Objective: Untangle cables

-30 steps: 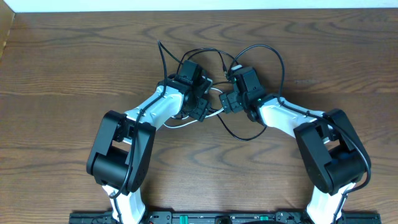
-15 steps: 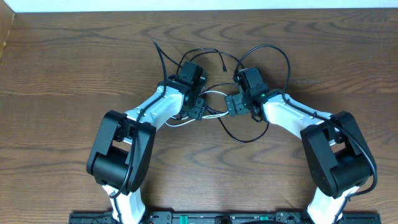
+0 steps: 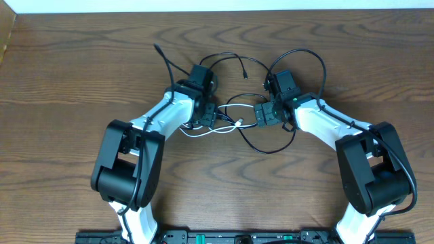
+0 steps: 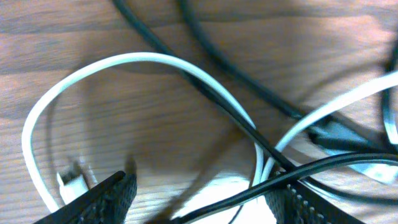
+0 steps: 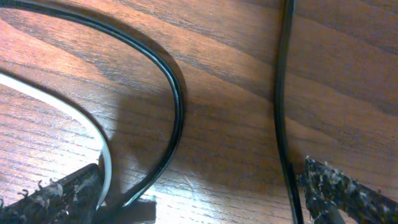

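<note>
I have my left gripper (image 4: 205,196) released, jaws spread over the thin white cable (image 4: 143,57) lying on the brown wooden table (image 3: 81,68). My right gripper (image 5: 199,186) is released too, straddling thin black cables (image 5: 178,93); farther back, their loops overlap.

Left claw (image 4: 199,198) and right claw (image 5: 202,190), jaws spread, seemingly facing inward.
</note>
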### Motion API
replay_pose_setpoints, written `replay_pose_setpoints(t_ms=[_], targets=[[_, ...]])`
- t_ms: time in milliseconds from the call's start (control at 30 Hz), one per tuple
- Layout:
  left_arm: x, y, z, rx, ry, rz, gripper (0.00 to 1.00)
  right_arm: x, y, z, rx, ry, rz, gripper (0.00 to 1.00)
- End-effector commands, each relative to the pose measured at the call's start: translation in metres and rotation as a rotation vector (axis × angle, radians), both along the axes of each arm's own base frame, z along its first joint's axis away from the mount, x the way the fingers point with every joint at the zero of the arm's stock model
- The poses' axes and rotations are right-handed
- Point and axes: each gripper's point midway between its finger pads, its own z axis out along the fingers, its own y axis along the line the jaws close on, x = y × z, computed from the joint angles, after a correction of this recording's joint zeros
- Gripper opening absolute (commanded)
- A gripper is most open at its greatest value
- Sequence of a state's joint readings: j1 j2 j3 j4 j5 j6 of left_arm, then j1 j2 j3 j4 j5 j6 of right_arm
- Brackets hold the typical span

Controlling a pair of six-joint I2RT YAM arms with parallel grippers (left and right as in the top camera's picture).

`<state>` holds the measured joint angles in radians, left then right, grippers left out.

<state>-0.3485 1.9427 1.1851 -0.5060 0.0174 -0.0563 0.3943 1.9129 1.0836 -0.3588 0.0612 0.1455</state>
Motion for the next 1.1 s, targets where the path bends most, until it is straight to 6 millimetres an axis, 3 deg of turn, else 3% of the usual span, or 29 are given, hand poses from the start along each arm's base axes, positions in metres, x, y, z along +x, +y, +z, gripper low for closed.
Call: replay_pose_setpoints(t_ms=[0,733,867,1067], targets=[[-0.034,0.059,-0.047,0.195,0.143,0.111,0.72,-0.043,-0.046,-0.056,-0.186,0.169,-0.030,0.99],[-0.047,0.117,-0.047,0.195,0.230,0.379,0.72,-0.042,-0.068,-0.052,-0.306,0.150,-0.059,0.99],[-0.055,0.146,-0.047,0.271,0.224,0.487,0.72,-0.042,-0.069,-0.052,-0.306,0.151,-0.061,0.99],[-0.065,0.173,-0.048,0.290,0.242,0.614,0.72,-0.042,-0.074,-0.052,-0.307,0.159,-0.075,0.99]])
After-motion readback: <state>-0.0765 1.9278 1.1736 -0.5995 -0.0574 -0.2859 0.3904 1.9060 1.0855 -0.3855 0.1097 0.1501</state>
